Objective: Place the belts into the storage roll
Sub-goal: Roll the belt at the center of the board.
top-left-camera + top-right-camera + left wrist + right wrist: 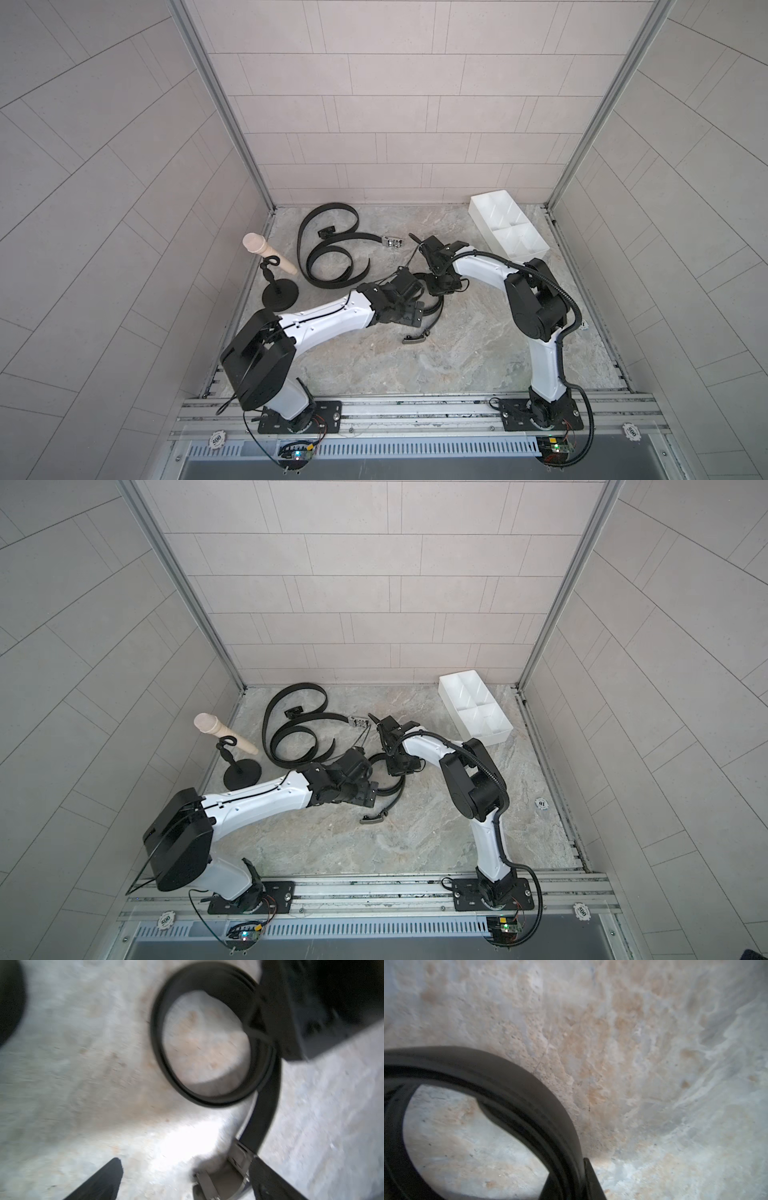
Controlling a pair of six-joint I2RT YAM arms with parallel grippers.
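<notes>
A black belt wound into a round coil (157, 1039) lies mid-table, seen in both top views (434, 309) (392, 789), its grey buckle (224, 1176) trailing toward me (413, 338). My right gripper (571, 1185) is shut on the coil's wall (529, 1093), one finger inside and one outside. My left gripper (187, 1180) is open, its fingers wide apart, and the buckle rests loose beside one fingertip (268, 1178). Two more belts lie in loose curves at the back left (332, 205) (328, 284). The white storage roll (478, 212) (446, 688) stands at the back right, apart from both grippers.
A black round-based stand with a beige peg (270, 257) stands at the left wall. A silvery buckle (391, 242) of a loose belt lies just left of the right wrist. The enclosure walls close in the table on three sides.
</notes>
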